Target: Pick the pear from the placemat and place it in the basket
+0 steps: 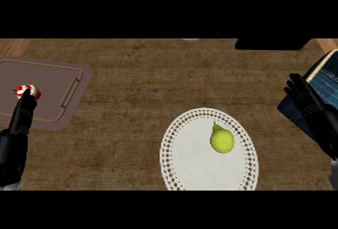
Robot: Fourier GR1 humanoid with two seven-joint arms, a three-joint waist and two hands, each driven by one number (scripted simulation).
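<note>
Resting right hand [305, 99] fingers straight, well apart from pear [221, 140]; left hand [23, 108] state unclear.

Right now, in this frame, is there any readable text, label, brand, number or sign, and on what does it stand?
None: no readable text anywhere in the head view.
The pear and the white placemat carry no label.
The brown tray is plain; the red-and-white item on it shows stripes only, no letters.
The dark blue object at the right edge shows faint lines, not legible as words.
</note>
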